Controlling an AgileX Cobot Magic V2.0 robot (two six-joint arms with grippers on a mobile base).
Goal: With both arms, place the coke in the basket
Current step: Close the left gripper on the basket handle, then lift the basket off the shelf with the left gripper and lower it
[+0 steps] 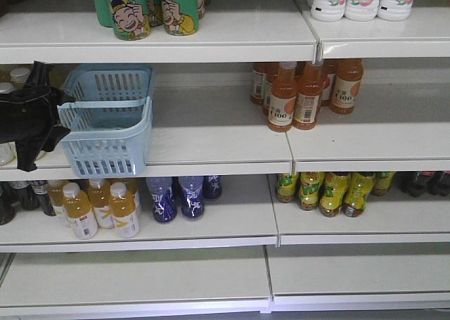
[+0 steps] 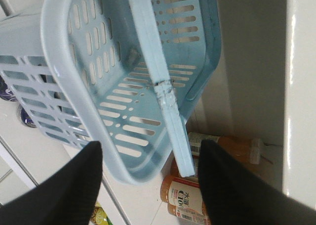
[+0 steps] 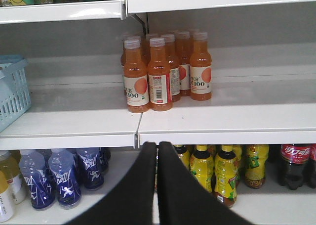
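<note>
Where the coke is: no red can shows in any of the three views. The only cola in sight is the dark cola bottles (image 3: pixel 294 160) with red labels on the lower shelf, and those are the thing wanted.
The basket (image 1: pixel 109 119): it stands upright at the left end of the middle shelf (image 1: pixel 211 141), with one pale handle (image 2: pixel 160 76) lying across the opening. The left wrist view looks down into it and its floor is bare.
The left gripper (image 2: pixel 150 146): its fingers (image 2: pixel 69 185) are spread wide, with the basket's handle between them (whether either one touches the plastic I cannot tell).
The right gripper (image 3: pixel 157 147): its fingers (image 3: pixel 140 185) are pressed together with nothing between them. It faces the orange drink bottles (image 3: pixel 158 71) and is well apart from the basket.
Done so far: by my reading, only the left arm's placing at the basket handle, perhaps to steady or hold it.
Left to do: nearly everything. A coke bottle has to be grasped, presumably by the right arm, then carried over and lowered into the basket.
Stage: early.
</note>
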